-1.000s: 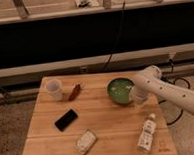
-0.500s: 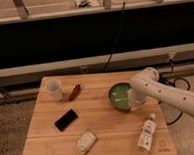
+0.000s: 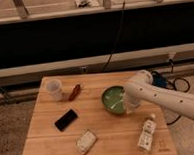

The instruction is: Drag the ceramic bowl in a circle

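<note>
The ceramic bowl point(image 3: 112, 99) is round, shallow and glossy green with a darker rim. It sits on the wooden table point(image 3: 45, 146), right of centre. My white arm reaches in from the right, and the gripper point(image 3: 128, 106) is down at the bowl's right rim, touching it. The arm's wrist hides the gripper's tip and the bowl's right edge.
A small white cup point(image 3: 54, 89) stands at the back left with a brown stick-like item point(image 3: 75, 92) beside it. A black phone point(image 3: 66, 119) lies left of centre, a white packet point(image 3: 86, 141) at the front, and a white bottle point(image 3: 146, 132) at the front right. Cables point(image 3: 171, 82) hang off the table's right.
The bowl has slid toward the table's front and slightly left, with the gripper staying at its right rim. The arm's wrist has swung forward with it.
</note>
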`<state>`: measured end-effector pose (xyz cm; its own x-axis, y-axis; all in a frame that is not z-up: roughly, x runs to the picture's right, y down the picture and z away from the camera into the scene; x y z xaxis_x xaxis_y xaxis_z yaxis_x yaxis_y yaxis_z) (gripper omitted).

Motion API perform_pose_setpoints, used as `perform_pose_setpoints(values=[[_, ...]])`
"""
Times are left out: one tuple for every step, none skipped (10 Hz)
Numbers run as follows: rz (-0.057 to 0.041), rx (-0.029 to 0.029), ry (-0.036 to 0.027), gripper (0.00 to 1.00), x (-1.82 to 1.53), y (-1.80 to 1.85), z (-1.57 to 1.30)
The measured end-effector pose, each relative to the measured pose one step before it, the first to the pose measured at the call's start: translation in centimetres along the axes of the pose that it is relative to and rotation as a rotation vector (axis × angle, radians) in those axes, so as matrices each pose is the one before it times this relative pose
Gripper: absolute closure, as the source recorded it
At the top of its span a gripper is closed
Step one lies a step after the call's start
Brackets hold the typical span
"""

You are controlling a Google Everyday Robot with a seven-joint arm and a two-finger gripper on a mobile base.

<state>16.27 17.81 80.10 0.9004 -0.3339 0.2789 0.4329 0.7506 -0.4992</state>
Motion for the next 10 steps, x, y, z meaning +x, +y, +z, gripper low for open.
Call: perform_pose_setpoints(values=[[-0.01032, 0.00313, -0.0004, 1.0, -0.444, -0.342, -0.052], [-0.00615, 0.00237, 0.00179, 1.0, -0.14, -0.114, -0.106], [-0.00514, 0.0011, 0.00096, 1.0, -0.153, -0.065, -0.074], [-0.01048, 0.00134, 0.00467, 1.0, -0.191, -0.17, -0.069], [-0.01687, 0.0015, 0.00359, 1.0, -0.636, -0.395, -0.023], [-0.016, 0.00186, 0.00147, 1.0, -0.844, -0.607, -0.015], [-0.00894, 0.00177, 0.0016, 1.0, -0.389, -0.279, -0.057], [-0.00983, 0.00194, 0.00491, 1.0, -0.246, -0.225, -0.045], [-0.01333, 0.00208, 0.00543, 1.0, -0.253, -0.29, -0.051], [-0.01496, 0.00263, 0.00649, 1.0, -0.305, -0.541, 0.02]])
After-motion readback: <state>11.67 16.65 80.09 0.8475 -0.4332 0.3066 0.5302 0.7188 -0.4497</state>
